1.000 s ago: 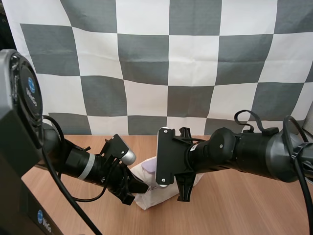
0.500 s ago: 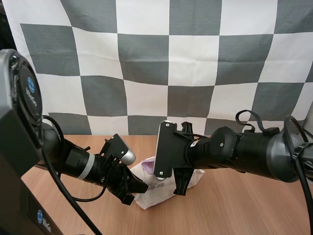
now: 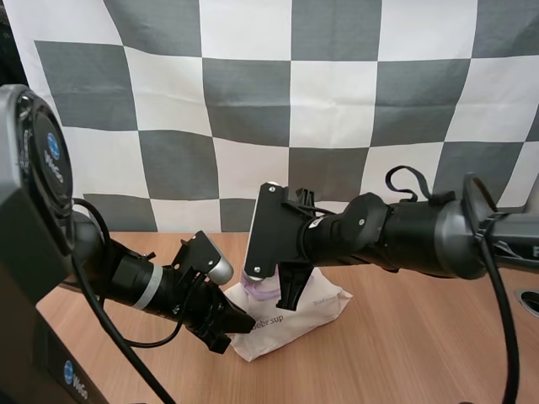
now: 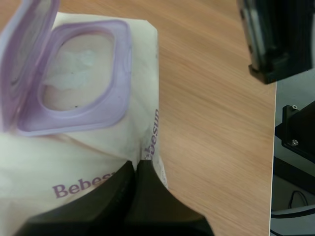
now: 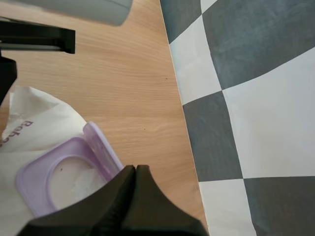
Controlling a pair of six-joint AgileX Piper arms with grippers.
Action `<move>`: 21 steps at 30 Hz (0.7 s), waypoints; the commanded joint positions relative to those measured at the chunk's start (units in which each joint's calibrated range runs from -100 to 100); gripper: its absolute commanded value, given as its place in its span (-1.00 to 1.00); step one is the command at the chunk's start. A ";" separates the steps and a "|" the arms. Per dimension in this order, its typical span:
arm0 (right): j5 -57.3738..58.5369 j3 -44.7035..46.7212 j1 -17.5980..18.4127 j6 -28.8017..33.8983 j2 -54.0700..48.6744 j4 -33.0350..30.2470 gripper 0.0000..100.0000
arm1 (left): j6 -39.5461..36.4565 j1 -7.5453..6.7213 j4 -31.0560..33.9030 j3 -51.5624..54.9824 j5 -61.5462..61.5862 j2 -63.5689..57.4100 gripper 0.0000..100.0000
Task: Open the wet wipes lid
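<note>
The pack of wet wipes [image 3: 313, 308] lies flat on the wooden counter [image 3: 421, 345], about midway between the two arms in the high view. It is white with purple lettering, and its lid [image 3: 263, 291] is open; the flap stands up at the pack's 10 o'clock side, hinged along one edge of the purple frame [image 4: 74, 118]; pale wipes [image 4: 69, 73] show through the frame's rounded opening.

The left claw [image 3: 242, 322] reaches in from 9 o'clock, low over the counter, and meets the pack at its 9 o'clock edge. In the left wrist view its two black fingers lie together as one dark wedge with only a thin seam between them; the tips rest on the white wrapper just beside the lettering, short of the purple frame; whether a fold of wrapper is caught in that seam I cannot tell.

The right claw [image 3: 288, 296] comes in from 3 o'clock and points down over the pack's 12 o'clock part, just beside the raised flap. In the right wrist view its fingers are likewise pressed together into a single wedge with nothing between them; the tip sits right at the near end of the flap, above the frame's rim; I cannot tell whether it touches the flap or hangs just clear of it.
</note>
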 commanded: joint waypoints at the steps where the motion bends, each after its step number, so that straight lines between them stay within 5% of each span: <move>1: -2.10 -0.37 0.03 -0.05 3.53 0.00 -1.00 | 0.37 -0.04 -0.03 0.01 0.06 0.04 -1.00; 21: -25.93 -0.34 0.03 -2.05 18.05 -0.55 -1.00 | 1.18 -0.04 0.23 0.01 -0.42 0.04 -1.00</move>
